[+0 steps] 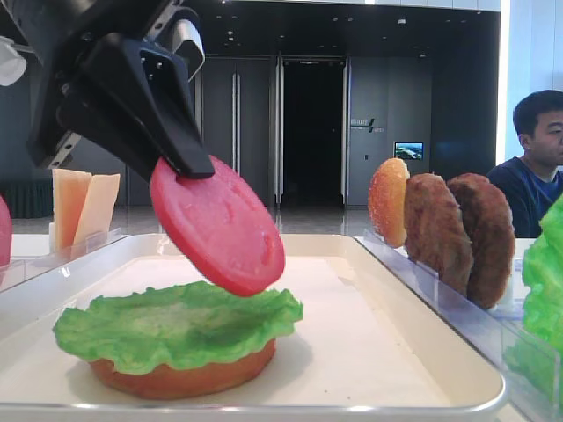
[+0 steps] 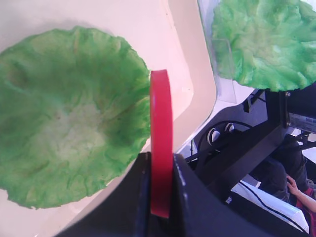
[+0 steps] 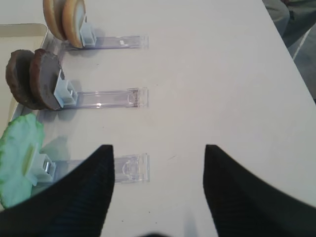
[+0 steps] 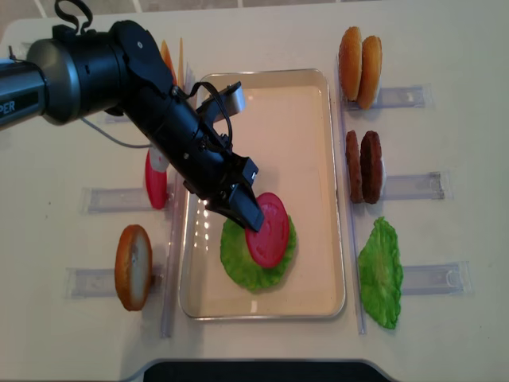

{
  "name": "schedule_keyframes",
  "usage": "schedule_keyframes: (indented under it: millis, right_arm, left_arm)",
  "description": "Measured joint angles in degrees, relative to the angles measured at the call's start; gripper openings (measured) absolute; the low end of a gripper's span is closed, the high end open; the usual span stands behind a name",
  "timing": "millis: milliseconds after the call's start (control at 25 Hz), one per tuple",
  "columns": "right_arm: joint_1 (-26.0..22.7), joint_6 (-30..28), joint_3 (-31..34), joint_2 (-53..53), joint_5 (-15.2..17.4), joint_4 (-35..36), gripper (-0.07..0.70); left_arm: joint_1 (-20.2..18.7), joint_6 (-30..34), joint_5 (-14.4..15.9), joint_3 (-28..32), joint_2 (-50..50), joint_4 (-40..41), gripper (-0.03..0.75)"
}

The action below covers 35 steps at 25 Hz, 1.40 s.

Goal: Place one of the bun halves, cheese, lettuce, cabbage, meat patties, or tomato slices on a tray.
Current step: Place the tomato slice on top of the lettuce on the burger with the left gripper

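My left gripper (image 4: 250, 215) is shut on the edge of a red tomato slice (image 4: 269, 229), held tilted just above the lettuce (image 4: 237, 267). In the left wrist view the tomato slice (image 2: 161, 143) stands edge-on between the jaws, beside the lettuce (image 2: 64, 128). That lettuce (image 1: 176, 325) lies on an orange bun half (image 1: 185, 380) in the white tray (image 4: 262, 315). My right gripper (image 3: 158, 163) is open over bare table, with nothing between its fingers.
Clear racks flank the tray. On the right stand two bun halves (image 4: 359, 57), two meat patties (image 4: 363, 167) and a second lettuce leaf (image 4: 380, 274). On the left are cheese (image 1: 84, 207), another tomato slice (image 4: 155, 181) and a bun half (image 4: 133, 267). A person (image 1: 537, 149) sits behind.
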Motion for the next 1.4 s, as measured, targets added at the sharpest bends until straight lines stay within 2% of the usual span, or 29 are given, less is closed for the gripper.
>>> schedule_keyframes:
  millis: [760, 880, 1080, 1160, 1280, 1400]
  right_arm:
    - [0.0, 0.0, 0.0, 0.0, 0.0, 0.0, 0.414]
    - [0.0, 0.0, 0.0, 0.0, 0.0, 0.0, 0.414]
    - [0.0, 0.0, 0.0, 0.0, 0.0, 0.0, 0.414]
    - [0.0, 0.0, 0.0, 0.0, 0.0, 0.0, 0.414]
    - [0.0, 0.0, 0.0, 0.0, 0.0, 0.0, 0.414]
    - [0.0, 0.0, 0.0, 0.0, 0.0, 0.0, 0.414]
  left_arm:
    - [0.0, -0.15, -1.5, 0.0, 3.17, -0.26, 0.073]
    - [0.0, -1.14, -1.63, 0.0, 3.17, -0.26, 0.16]
    - [0.0, -1.87, -1.67, 0.0, 3.17, -0.2, 0.421]
    - [0.0, -2.32, -1.43, 0.0, 3.1, 0.48, 0.501]
    - [0.0, -4.28, -1.09, 0.0, 2.14, 2.56, 0.552]
    - [0.0, -6.11, -0.41, -0.09, 0.4, 4.82, 0.564]
